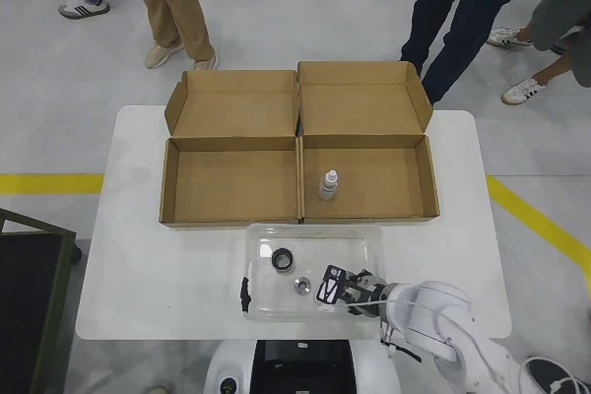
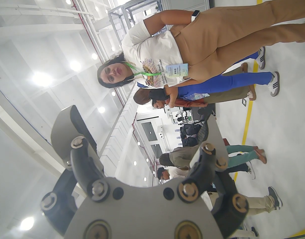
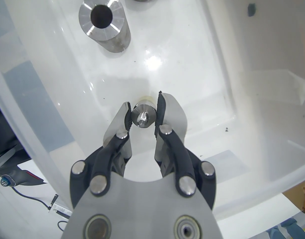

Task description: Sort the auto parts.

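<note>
Right pincer point(image 3: 142, 111): clamped on 1 small metal stud point(image 3: 141, 120) inside the clear bin point(image 3: 212, 50).
Just ahead: 1 bored steel cylinder point(image 3: 104, 26) is seen.
Left pincer point(image 2: 138, 120): spread wide.

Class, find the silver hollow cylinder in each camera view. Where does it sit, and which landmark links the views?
Top view: the silver hollow cylinder stands in the clear bin, near its middle, beside the right gripper.
Left wrist view: aimed elsewhere, away from the bin.
Right wrist view: the cylinder stands upright on the bin floor, beyond the gripper, which is shut on a small metal part.
Shared landmark: the clear bin.
</note>
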{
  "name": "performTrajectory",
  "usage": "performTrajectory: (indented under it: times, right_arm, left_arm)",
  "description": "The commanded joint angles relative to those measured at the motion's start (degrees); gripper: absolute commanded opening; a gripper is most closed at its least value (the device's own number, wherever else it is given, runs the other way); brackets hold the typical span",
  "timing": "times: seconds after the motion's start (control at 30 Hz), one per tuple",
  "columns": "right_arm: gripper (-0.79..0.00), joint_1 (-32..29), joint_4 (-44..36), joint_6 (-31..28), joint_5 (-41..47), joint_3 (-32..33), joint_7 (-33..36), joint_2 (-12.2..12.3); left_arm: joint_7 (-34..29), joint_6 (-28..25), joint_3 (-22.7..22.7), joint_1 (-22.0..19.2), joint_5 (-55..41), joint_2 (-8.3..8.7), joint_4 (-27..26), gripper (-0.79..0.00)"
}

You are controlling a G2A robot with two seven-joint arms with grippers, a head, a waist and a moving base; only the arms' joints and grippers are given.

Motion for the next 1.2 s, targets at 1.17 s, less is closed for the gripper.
performTrajectory:
  times: [1.17]
  right_arm:
    - [-0.785, -3.47, -3.71, 2.93, 32.93, 13.97, -34.63, 0.85]
  left_arm:
    - [0.0, 0.0, 0.0, 0.0, 0.0, 0.0, 0.0, 0.0]
